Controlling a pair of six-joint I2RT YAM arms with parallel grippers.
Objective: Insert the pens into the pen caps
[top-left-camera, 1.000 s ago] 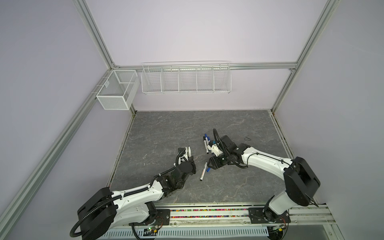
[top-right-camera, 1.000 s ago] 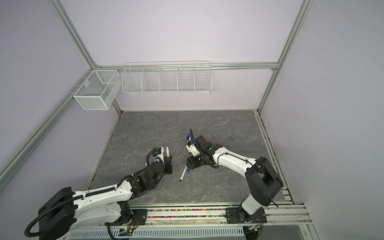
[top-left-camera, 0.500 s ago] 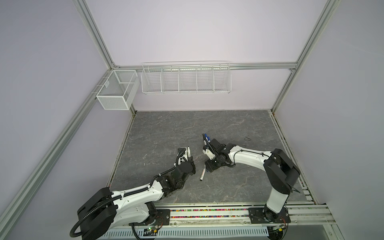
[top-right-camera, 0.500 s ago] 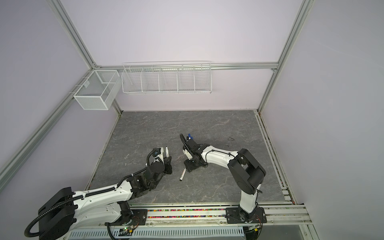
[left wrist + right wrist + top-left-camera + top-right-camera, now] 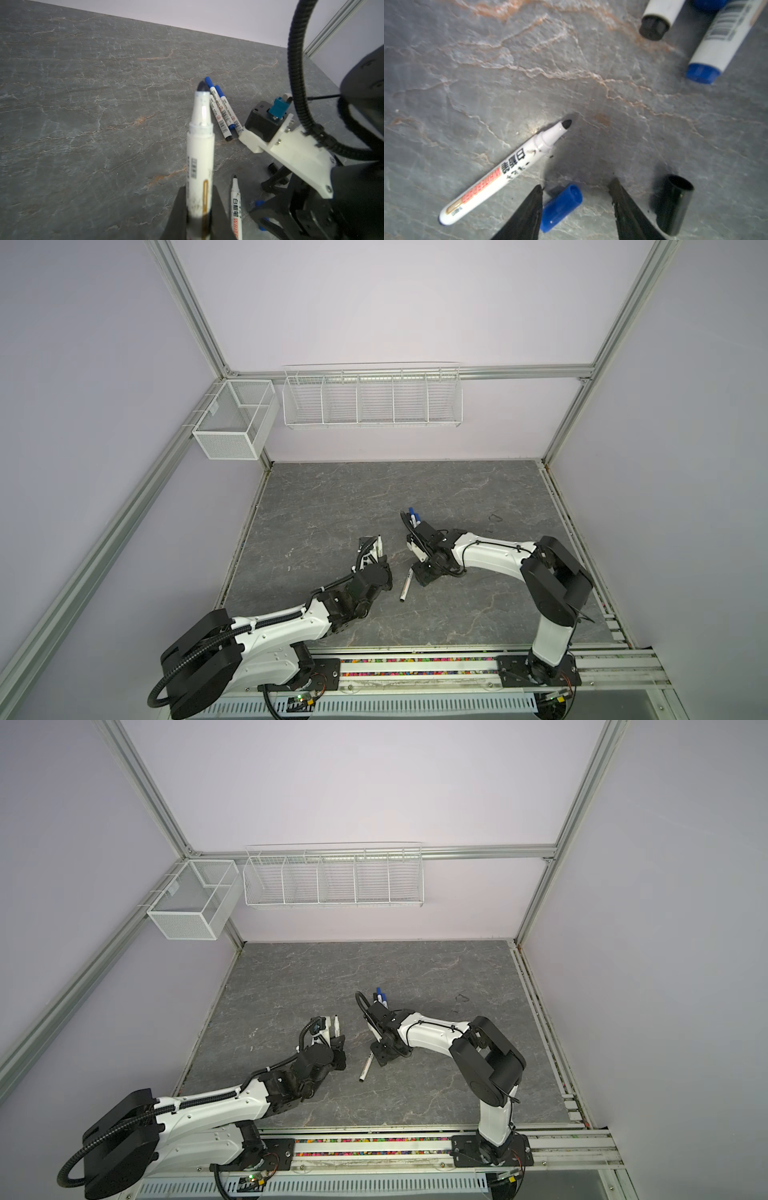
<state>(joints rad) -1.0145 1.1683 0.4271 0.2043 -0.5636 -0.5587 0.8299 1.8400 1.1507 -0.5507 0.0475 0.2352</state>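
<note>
- The grey stone-patterned table carries everything, clustered around its middle.
- The right arm has just folded its elbow inward, and the right gripper has come down low over the loose caps. I judge that a cap pickup is next.
- The left arm has moved slightly. The left gripper is clamped on the held pen, whose bare dark tip points up, left of centre.
- The right gripper's jaws stand apart and grip nothing.
- Three capped pens lie side by side just far of the right gripper, so those look finished.
- The loose pen lies uncapped between the two grippers, on the near side.
- The black cap lies just outside one right finger.
- The blue cap lies between the open jaws, close against one finger.
- Writing: the loose pen reads "WHITEBOARD" in red beside black Chinese characters. The capped pens show barcodes and a small red prohibition sign. The held pen's print is too blurred to read.
</note>
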